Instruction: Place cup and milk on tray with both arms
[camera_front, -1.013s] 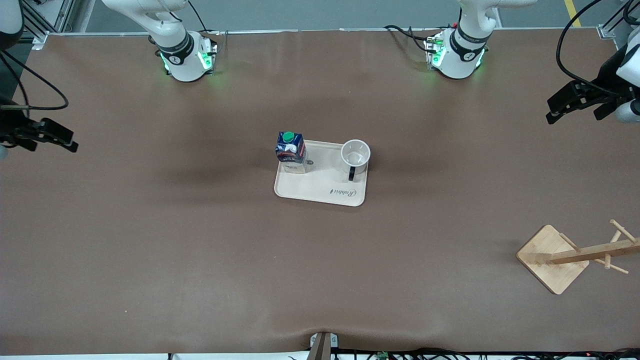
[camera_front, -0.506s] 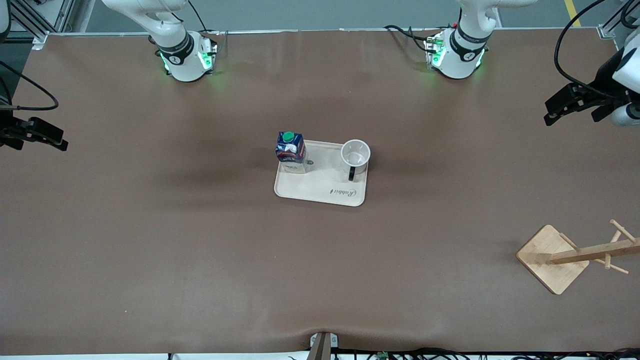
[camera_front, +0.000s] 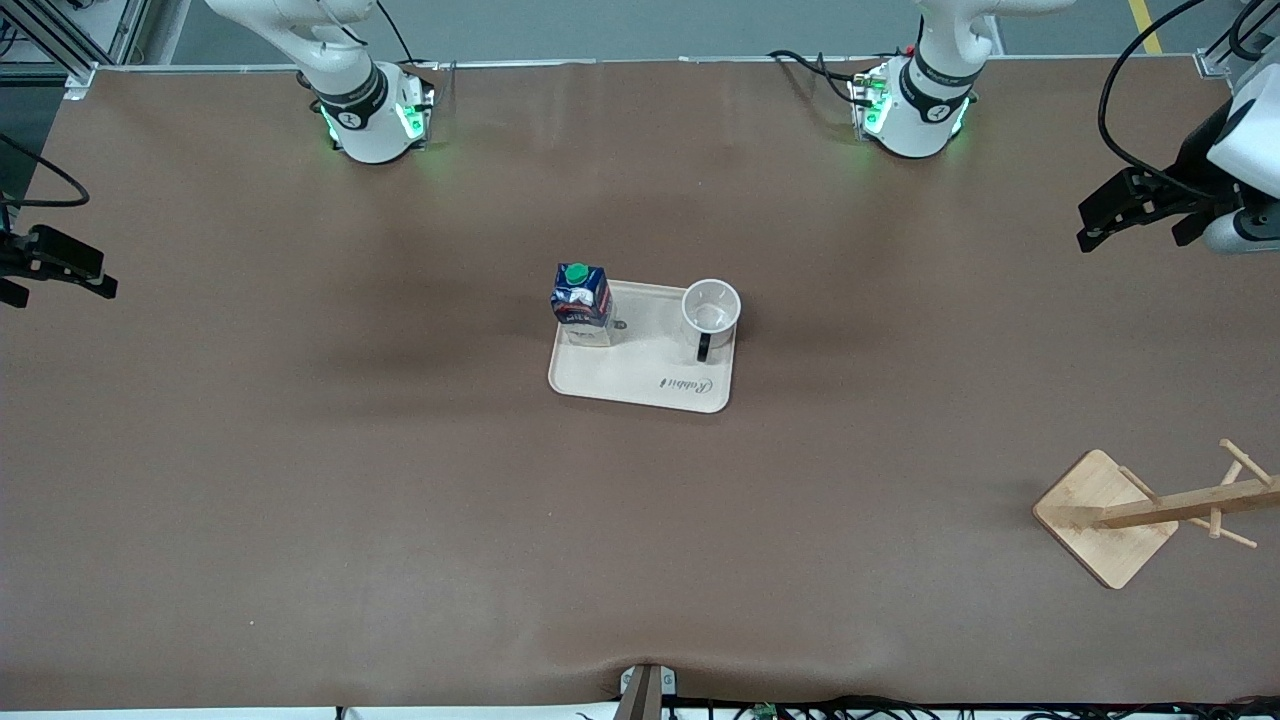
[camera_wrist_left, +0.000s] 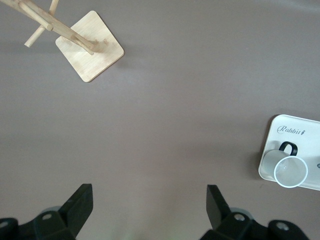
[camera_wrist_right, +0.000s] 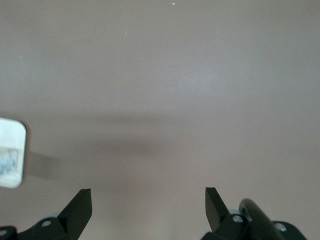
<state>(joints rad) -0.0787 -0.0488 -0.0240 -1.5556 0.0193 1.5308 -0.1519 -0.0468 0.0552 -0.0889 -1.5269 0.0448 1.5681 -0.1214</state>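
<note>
Fingers spread wide and empty on the left gripper (camera_front: 1100, 215) and right gripper (camera_front: 60, 268), over the table's ends, while the rigid, chippable cup (camera_front: 711, 312) and light, squashable milk (camera_front: 581, 300) stand on the tray (camera_front: 650, 375).

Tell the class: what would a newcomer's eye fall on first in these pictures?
First, the cream tray at mid-table, with the blue milk upright at its corner toward the right arm's end and the white cup at the corner toward the left arm's. Next, the wooden rack nearer the front camera, at the left arm's end. Both grippers, left and right, hang open over the table's ends.
</note>
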